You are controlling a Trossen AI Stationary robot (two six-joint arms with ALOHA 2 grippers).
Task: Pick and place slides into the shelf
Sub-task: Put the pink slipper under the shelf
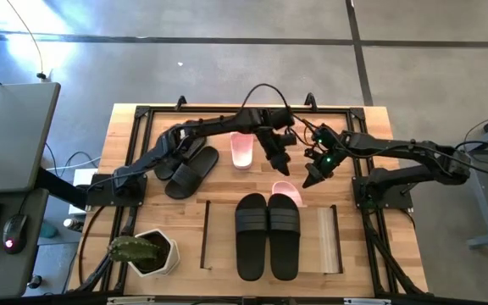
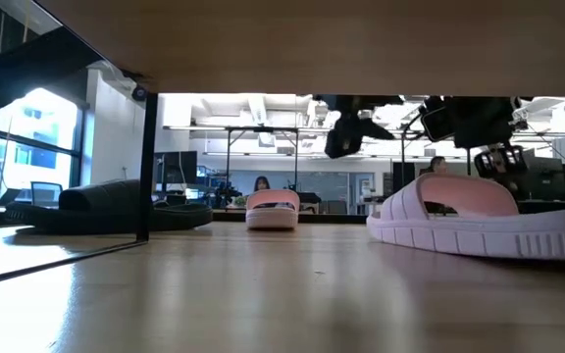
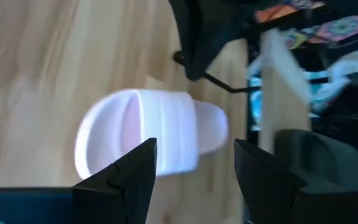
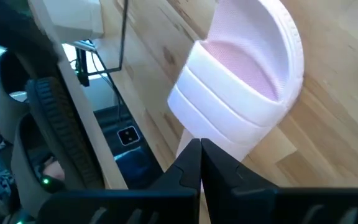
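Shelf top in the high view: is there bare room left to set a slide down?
Yes. On the shelf, bare wood lies right of the black pair and a narrower strip left of it. Crowded behind: the open left gripper and shut right gripper hang around the pink slide nearest the shelf.

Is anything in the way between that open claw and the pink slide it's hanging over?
Nothing visible. The left gripper hangs open above the pink slide with only air between them. The right gripper waits shut beside the same pink slide.
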